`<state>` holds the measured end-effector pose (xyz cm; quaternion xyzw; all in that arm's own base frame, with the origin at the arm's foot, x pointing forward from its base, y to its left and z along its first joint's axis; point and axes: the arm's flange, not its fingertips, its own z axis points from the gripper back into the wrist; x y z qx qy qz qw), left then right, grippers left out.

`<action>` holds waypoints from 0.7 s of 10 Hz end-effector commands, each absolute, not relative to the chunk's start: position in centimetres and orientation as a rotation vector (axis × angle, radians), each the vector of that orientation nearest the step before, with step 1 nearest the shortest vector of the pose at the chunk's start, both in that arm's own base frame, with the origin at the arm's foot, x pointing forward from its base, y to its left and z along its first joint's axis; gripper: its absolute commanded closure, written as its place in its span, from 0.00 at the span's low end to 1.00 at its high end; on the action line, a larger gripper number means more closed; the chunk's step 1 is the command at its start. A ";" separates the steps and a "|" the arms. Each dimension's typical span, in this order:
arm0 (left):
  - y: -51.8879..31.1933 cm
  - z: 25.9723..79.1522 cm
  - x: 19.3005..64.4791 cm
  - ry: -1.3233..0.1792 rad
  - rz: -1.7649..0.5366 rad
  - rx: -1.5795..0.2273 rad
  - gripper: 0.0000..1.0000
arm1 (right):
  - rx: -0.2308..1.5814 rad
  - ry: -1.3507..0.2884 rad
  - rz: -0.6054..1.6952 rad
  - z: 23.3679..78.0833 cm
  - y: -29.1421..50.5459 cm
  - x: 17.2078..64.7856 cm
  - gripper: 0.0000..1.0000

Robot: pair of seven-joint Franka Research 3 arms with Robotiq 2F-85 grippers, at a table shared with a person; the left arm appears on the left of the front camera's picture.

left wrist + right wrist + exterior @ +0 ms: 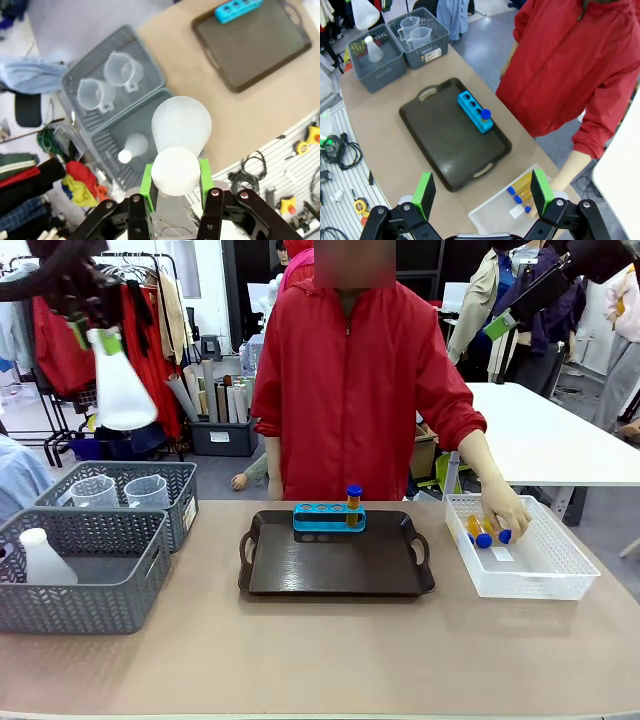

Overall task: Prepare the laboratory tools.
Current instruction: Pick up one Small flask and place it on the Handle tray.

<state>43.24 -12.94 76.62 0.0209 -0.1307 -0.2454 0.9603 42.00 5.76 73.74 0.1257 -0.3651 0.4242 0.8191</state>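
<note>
The near strip of worktop lies bare edge to edge. The tray is open too, save the blue rack with one orange tube at its far rim. Two grey baskets block the left, with the conical flask in your left claw high above them. The person's hand sits in the white mesh basket.

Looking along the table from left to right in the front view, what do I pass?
Grey baskets → dark tray carrying a blue rack with one orange tube → white mesh basket, with the person's hand and more tubes in it.
</note>
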 end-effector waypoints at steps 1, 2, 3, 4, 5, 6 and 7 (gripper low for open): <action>-16.2 75.7 44.0 -0.250 -0.550 0.028 1.00 | 0.267 -0.779 0.907 73.8 5.8 41.9 0.00; -18.0 75.2 44.0 -0.245 -0.589 0.021 1.00 | 0.267 -0.779 0.907 73.8 5.8 41.9 0.00; -20.4 74.7 44.2 -0.245 -0.648 0.014 1.00 | 0.267 -0.779 0.907 73.8 5.8 41.9 0.00; -22.9 74.1 44.3 -0.252 -0.690 0.018 1.00 | 0.267 -0.779 0.907 73.8 5.8 41.9 0.00; -25.2 73.3 44.7 -0.262 -0.741 0.008 1.00 | 0.267 -0.779 0.907 73.8 5.8 41.9 0.00; -27.3 72.4 45.1 -0.256 -0.803 0.011 1.00 | 0.267 -0.779 0.907 73.8 5.8 41.9 0.00; -29.7 71.1 45.3 -0.262 -0.840 0.013 1.00 | 0.267 -0.779 0.907 73.8 5.8 41.9 0.00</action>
